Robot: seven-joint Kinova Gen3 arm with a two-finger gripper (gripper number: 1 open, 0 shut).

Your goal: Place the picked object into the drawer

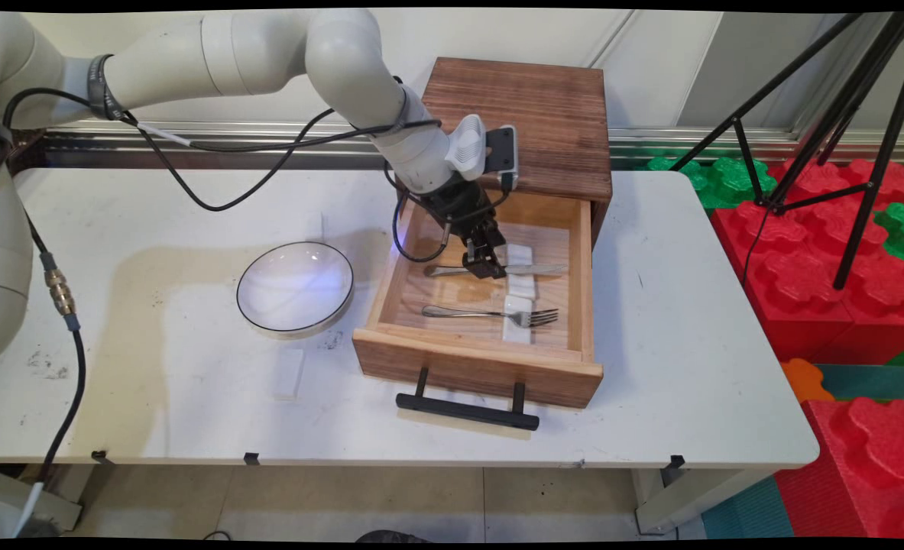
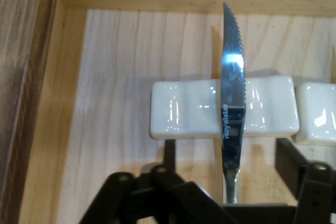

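Observation:
My gripper (image 1: 487, 267) is down inside the pulled-out wooden drawer (image 1: 474, 365), open, with its fingers on either side of a steel knife (image 1: 532, 270). In the hand view the gripper (image 2: 228, 157) straddles the knife's handle end, and the serrated knife (image 2: 233, 72) points away, its blade lying across a white ceramic cutlery rest (image 2: 184, 109). A second white rest (image 2: 318, 114) lies just beside the first. Nearer the drawer's front, a fork (image 1: 490, 312) lies with its tines on another white rest (image 1: 516, 327).
The drawer belongs to a dark wooden cabinet (image 1: 528, 114) at the table's back and has a black handle (image 1: 467, 410). A shallow bowl (image 1: 295, 289) and a white rest (image 1: 289, 373) sit to the drawer's left. A tripod (image 1: 841, 122) and red foam blocks (image 1: 803, 267) stand at the right.

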